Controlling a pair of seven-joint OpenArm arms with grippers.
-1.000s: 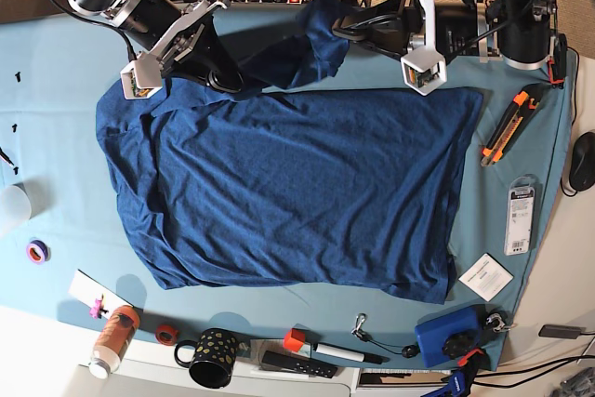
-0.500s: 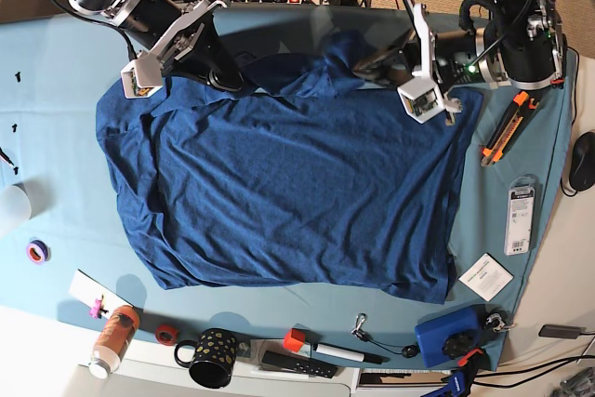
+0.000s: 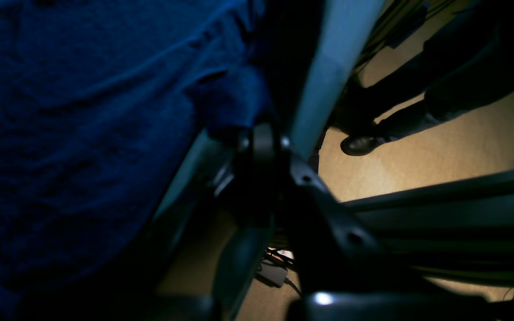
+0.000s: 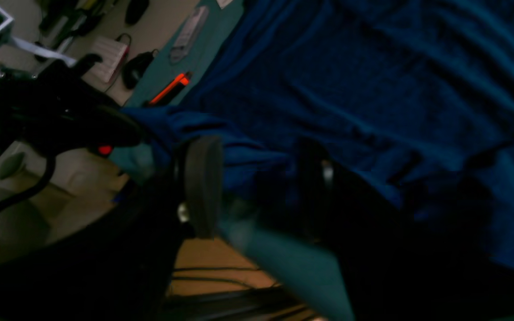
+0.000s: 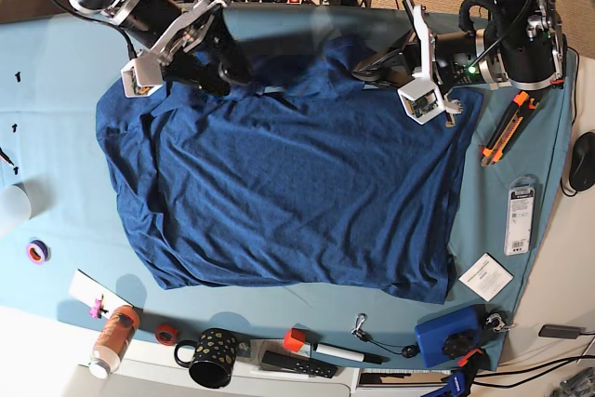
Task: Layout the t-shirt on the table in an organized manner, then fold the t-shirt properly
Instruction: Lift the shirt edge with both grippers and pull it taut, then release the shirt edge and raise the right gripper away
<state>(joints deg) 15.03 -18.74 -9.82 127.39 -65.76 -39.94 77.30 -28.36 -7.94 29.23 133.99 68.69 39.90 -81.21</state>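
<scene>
Navy t-shirt (image 5: pixel 288 192) spread flat, teal table (image 5: pixel 56 137)

Dim, blurred wrist views; bright base

Both arms reach high along the far side. The left hand (image 5: pixel 372 67) is clamped shut, its wrist tilted. The right hand (image 5: pixel 228 67) angles inward, its fingers (image 4: pixel 203 187) spread apart.

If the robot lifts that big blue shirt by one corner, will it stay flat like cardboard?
Probably not. The dark navy-blue fabric t-shirt already ripples and bunches near the top edge, so it would likely droop and hang. It looks thin, so probably light, and it may drag across the light teal cloth-covered table.
</scene>
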